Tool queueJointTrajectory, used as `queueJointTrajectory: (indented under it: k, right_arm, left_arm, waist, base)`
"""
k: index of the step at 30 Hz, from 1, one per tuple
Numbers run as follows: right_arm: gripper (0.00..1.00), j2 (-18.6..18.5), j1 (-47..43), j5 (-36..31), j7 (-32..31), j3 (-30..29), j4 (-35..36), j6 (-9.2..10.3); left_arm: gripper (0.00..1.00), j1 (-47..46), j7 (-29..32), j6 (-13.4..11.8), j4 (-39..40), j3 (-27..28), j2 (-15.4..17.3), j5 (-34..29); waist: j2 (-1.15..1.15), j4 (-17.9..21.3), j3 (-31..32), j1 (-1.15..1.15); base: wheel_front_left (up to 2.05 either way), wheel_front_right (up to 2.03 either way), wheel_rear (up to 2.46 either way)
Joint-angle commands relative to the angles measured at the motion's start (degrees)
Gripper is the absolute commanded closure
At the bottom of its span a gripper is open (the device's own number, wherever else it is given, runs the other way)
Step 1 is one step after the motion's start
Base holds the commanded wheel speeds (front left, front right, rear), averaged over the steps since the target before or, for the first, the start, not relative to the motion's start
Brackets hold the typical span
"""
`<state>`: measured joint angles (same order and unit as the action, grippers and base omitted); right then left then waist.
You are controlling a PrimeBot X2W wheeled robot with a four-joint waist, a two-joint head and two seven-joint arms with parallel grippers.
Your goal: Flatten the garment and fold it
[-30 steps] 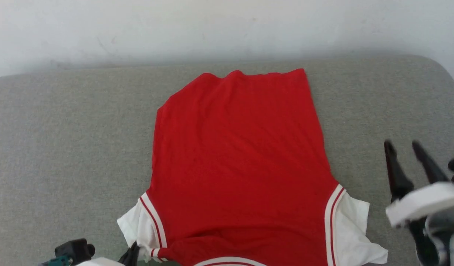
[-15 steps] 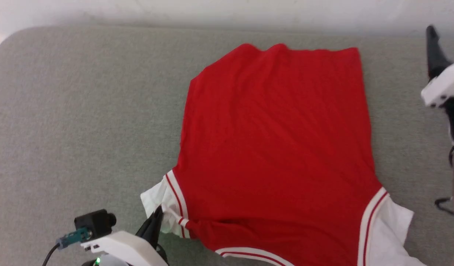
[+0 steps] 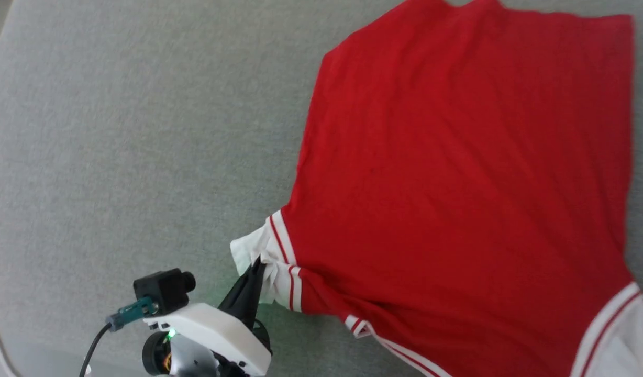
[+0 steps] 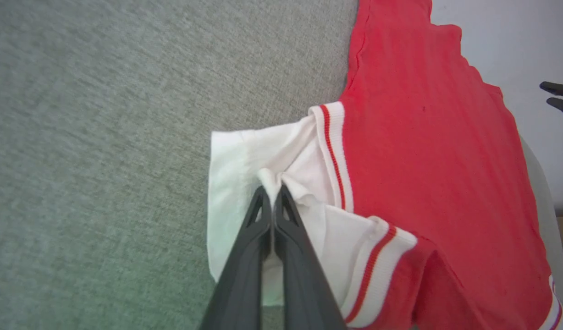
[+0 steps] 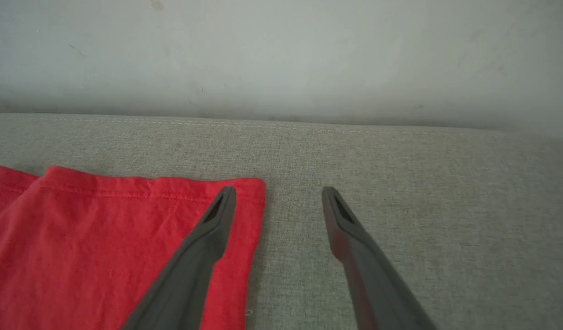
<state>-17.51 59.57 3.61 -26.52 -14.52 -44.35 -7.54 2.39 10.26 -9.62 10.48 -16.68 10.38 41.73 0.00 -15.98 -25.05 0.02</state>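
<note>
Flattening: sleeve is pinched in closed left gripper; right gripper is spread, empty, over hem corner of garment. Corner to be grasped, pulled taut.

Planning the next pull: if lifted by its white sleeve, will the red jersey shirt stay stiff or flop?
Probably floppy: the red jersey shirt with white sleeves puckers into soft folds where the shut left gripper pinches its sleeve. Likely light, since it lies thin and rippled on the grey woven cushion. That coarse weave may make it drag rather than slide.
</note>
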Motion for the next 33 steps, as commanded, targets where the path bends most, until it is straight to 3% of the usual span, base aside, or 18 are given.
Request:
queueJointTrajectory:
  k: [1,7,8,9,11,12,15,17,27,33]
  right_arm:
    - [0.00,-0.19,1.23,-0.72,-1.94,-0.20,-0.57,0.05]
    - [0.00,-0.23,4.11,-3.78,-11.91,-1.73,-1.39,0.05]
    - [0.07,-0.24,4.21,-4.47,-13.75,-2.37,-1.63,0.05]
    - [0.42,-0.22,4.22,-5.33,-15.66,-2.73,-1.74,0.05]
    - [0.84,0.07,4.07,-6.61,-19.26,-3.71,-1.62,0.05]
    - [1.00,0.34,3.88,-6.98,-20.82,-4.00,-1.41,0.05]
    - [1.00,1.05,2.66,-7.04,-22.01,-3.75,0.46,0.05]
    - [1.00,1.16,1.14,-5.84,-18.90,-2.41,2.87,0.05]
    - [1.00,2.84,-17.19,3.28,15.71,3.53,17.80,0.05]
    - [1.00,3.24,-30.29,2.19,25.74,4.62,24.56,0.05]
  left_arm:
    - [1.00,-0.94,-0.45,0.43,0.09,-0.24,-0.41,-0.48]
    - [1.00,-1.35,-1.28,0.75,-0.88,-1.00,-1.25,-0.53]
    - [1.00,-1.46,-1.38,0.82,-1.09,-1.10,-1.32,-0.56]
    - [1.00,-1.56,-1.47,0.89,-1.27,-1.18,-1.40,-0.54]
    - [1.00,-1.70,-1.61,0.97,-1.64,-1.24,-1.50,-0.46]
    - [1.00,-1.71,-1.64,0.97,-1.83,-1.23,-1.50,-0.42]
    - [1.00,-1.55,-1.70,0.84,-2.33,-1.15,-1.49,-0.27]
    - [1.00,-1.39,-1.82,0.83,-2.58,-1.00,-1.42,-0.14]
    - [1.00,1.24,-1.44,0.14,-3.03,1.05,0.56,1.01]
    - [1.00,4.06,0.38,-1.07,-1.75,2.25,2.64,1.61]
  waist:
    - [0.00,-4.41,-4.86,-0.02]
    - [0.00,-5.10,-7.58,-0.02]
    - [0.00,-5.16,-7.72,-0.02]
    - [0.00,-5.21,-7.78,-0.02]
    - [0.00,-5.27,-7.64,-0.02]
    - [0.00,-5.27,-7.43,-0.02]
    - [0.00,-5.03,-6.42,-0.02]
    - [0.00,-4.72,-5.46,-0.02]
    - [0.00,0.72,4.82,-0.02]
    - [0.00,5.59,11.32,-0.02]
  base:
    - [0.00,0.00,0.00]
    - [0.00,0.00,0.00]
    - [0.00,0.00,0.00]
    - [0.00,0.00,0.00]
    - [0.00,0.00,0.00]
    - [0.00,0.00,0.00]
    - [0.00,0.00,0.00]
    - [0.00,0.00,0.00]
    - [0.00,0.00,0.00]
    - [0.00,0.00,0.00]
